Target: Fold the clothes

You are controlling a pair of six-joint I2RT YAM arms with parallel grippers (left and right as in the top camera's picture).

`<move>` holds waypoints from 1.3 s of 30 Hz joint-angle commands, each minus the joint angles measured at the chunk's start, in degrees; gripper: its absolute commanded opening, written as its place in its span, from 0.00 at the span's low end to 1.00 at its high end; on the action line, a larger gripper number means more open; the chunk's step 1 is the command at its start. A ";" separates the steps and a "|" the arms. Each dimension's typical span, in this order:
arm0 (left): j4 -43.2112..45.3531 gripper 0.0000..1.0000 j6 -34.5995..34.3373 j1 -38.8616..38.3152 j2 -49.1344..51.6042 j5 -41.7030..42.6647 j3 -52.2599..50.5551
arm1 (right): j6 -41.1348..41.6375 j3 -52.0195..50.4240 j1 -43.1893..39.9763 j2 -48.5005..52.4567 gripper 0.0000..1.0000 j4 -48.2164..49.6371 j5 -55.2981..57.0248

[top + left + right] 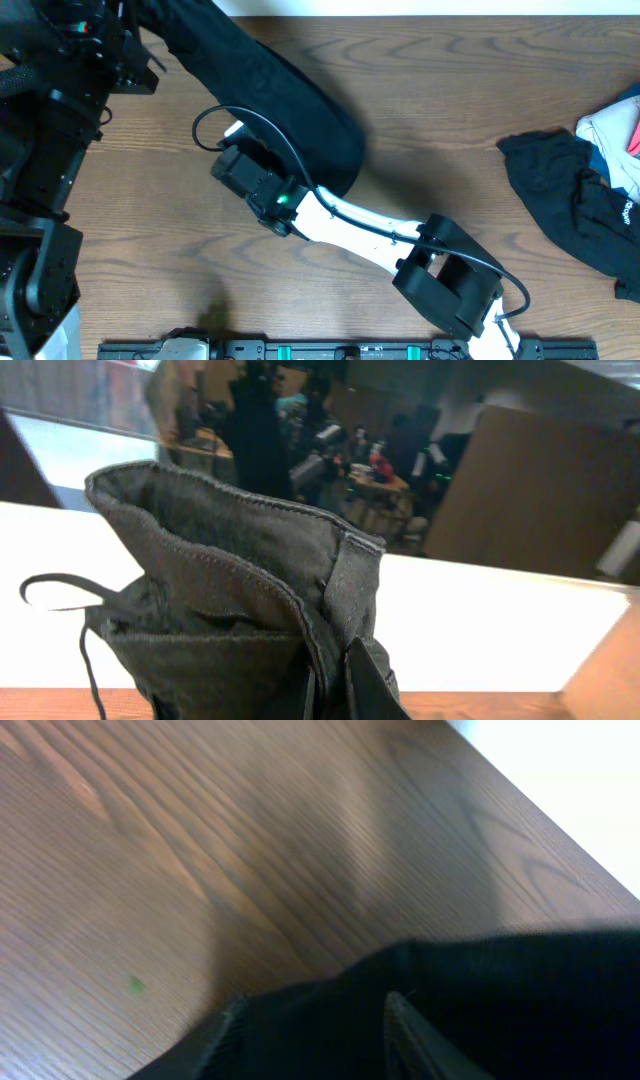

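Note:
A black garment [280, 90] hangs slanted from the top left down to the table's middle. My left gripper [150, 35] holds its upper end. In the left wrist view that gripper [335, 675] is shut on a fold of the dark fabric [220, 580], and a thin cord dangles at the left. My right gripper [230, 138] sits at the garment's lower left edge. In the right wrist view it [315, 1020] stands open, its fingers [400, 1020] apart over black cloth [520, 990] that hangs between them above the wood.
More clothes lie in a heap at the table's right edge: a crumpled black piece [570, 190] and a whitish one with pink and blue [620, 130]. The right arm [440, 270] stretches diagonally from the front edge. The raised left arm fills the left side.

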 commanded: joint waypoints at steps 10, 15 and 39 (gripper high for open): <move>1.73 0.06 4.35 -0.15 2.45 -8.72 2.23 | 7.13 -0.04 -1.46 -1.53 0.36 -15.41 15.43; 0.94 0.06 4.33 -0.15 4.59 -8.50 2.23 | 12.31 -0.04 -5.40 -1.57 0.34 -20.09 15.37; -10.14 0.06 0.50 -0.15 8.33 5.73 2.10 | 10.49 -0.04 -34.67 -4.59 0.33 -19.74 13.46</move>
